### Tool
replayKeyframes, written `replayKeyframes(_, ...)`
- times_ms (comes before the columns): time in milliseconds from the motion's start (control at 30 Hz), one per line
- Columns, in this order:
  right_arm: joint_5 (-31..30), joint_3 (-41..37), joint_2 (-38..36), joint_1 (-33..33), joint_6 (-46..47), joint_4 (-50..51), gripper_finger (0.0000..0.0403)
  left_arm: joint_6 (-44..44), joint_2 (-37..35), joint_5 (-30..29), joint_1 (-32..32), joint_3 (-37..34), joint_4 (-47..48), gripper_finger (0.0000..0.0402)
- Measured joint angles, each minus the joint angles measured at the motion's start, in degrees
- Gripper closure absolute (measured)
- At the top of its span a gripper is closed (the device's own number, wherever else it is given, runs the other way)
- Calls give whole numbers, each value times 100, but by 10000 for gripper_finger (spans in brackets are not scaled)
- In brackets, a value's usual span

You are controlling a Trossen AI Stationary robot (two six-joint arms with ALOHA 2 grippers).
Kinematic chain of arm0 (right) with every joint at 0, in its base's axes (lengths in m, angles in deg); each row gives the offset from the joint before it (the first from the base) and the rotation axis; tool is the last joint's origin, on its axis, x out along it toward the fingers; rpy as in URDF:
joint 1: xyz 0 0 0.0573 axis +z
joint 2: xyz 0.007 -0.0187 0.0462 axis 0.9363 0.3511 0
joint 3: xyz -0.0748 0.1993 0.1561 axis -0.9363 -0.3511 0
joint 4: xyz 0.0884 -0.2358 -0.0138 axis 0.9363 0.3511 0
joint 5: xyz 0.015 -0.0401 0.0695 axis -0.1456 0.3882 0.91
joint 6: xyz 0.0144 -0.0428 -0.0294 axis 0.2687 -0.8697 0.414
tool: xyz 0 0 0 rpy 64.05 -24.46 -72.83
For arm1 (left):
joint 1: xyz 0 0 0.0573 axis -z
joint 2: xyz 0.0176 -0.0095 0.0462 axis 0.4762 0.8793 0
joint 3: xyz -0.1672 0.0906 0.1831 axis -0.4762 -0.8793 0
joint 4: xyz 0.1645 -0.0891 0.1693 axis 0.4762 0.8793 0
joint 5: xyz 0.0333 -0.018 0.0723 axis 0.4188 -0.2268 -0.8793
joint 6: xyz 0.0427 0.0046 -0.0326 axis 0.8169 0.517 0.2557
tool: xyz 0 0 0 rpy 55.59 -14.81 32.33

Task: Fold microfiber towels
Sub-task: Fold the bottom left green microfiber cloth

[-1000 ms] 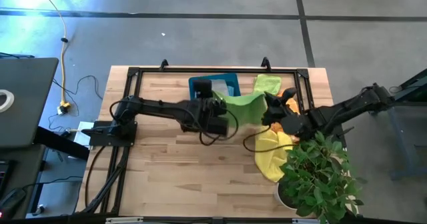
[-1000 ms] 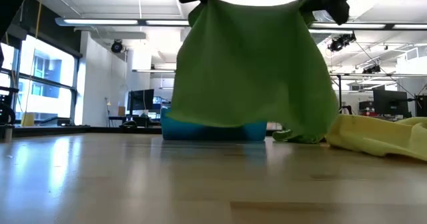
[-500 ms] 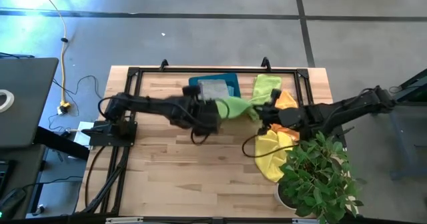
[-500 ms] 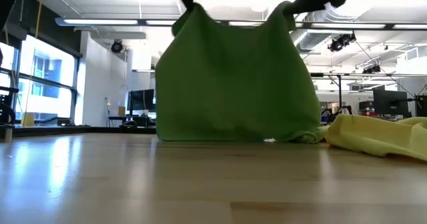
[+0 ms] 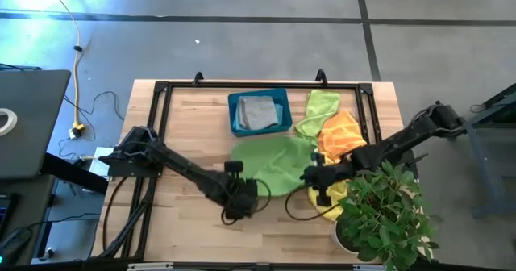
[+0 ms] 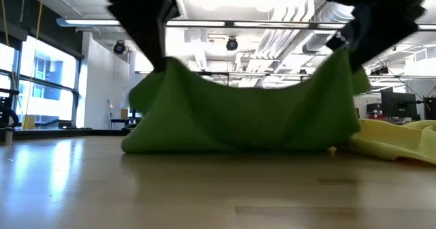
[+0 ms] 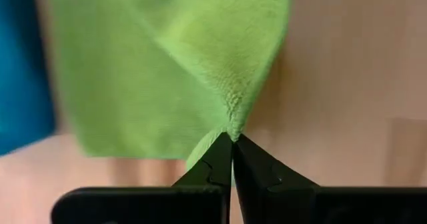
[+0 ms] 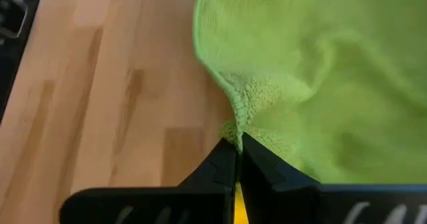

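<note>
Both my left gripper [image 5: 242, 200] and right gripper [image 5: 316, 180] pinch near corners of the lime green towel [image 5: 270, 163] mid-table, unfolded, others heaped far right, one grey towel [image 5: 258, 111] binned.

Grey concrete floor [image 5: 242, 37] all around, crossed by dark seam lines, and a yellow cable [image 5: 78, 77] trails down it on one side. The wooden desk [image 5: 185, 223] sits in the middle. Looking level across it, ceiling strip lights [image 6: 88, 23] glow, ducts [image 6: 300, 18] run overhead, tall windows [image 6: 34, 86] shine brightly, and monitors [image 6: 398, 105] stand far back.
</note>
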Motion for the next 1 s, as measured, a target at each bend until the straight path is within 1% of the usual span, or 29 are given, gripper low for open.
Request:
replayKeyframes(133,189,0,463,268,326,-220,403,-336,-4,318,267,-194,-390,401)
replayKeyframes(267,408,0,820,501,602,-678,403,-781,-3,650,495,-274,-672,401)
replayKeyframes(433,933,-1,1101,737,765,-1205,403,-1091,-4,1093,723,-343,-1014,401)
replayKeyframes(567,1472,0,1120,846,777,-1361,403,-1063,-4,1392,815,-343,-1181,401)
replayKeyframes(767,2120,-1,1091,871,729,-1369,403,-655,-4,1771,803,-343,-1282,401)
replayKeyframes(900,2673,-2,1091,869,622,-1469,403,-533,-4,2572,761,-343,-1319,401)
replayKeyframes(967,2736,0,1091,869,553,-1542,403,-507,-4,2890,772,-343,-1332,401)
replayKeyframes(1000,2674,-1,1091,858,459,-1540,403,-482,-4,2903,791,-343,-1332,401)
